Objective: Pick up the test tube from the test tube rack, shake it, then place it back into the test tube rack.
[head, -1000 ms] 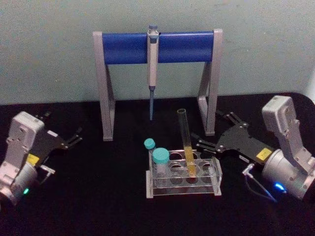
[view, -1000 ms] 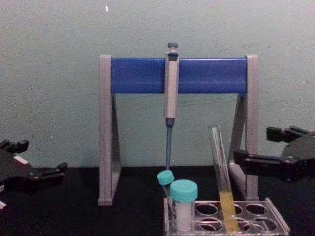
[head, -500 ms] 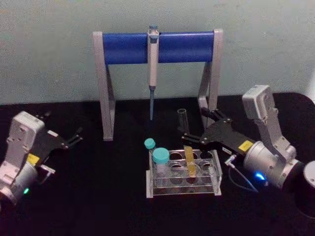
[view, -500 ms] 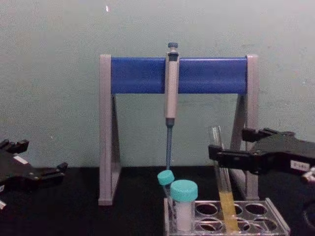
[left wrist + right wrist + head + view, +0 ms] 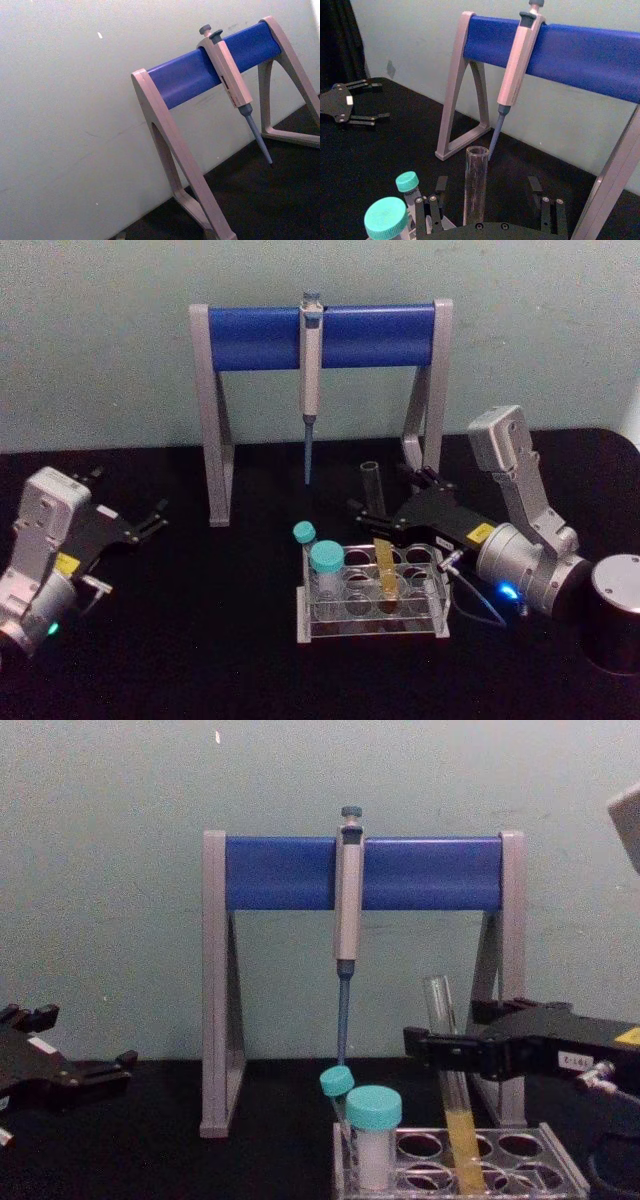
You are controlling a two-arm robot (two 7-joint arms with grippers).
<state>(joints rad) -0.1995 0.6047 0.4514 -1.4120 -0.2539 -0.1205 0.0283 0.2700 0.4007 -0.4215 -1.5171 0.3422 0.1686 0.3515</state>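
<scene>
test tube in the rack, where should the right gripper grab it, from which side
Grip the test tube on bare upper glass, above the liquid, from the robot's right: it stands nearly upright in the test tube rack, teal-capped tubes on its left, open right gripper straddling it.

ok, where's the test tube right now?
Head view, right of centre: the test tube stands in the test tube rack, right of the teal-capped tubes, inside the open right claw. Left claw sits parked far left.
</scene>
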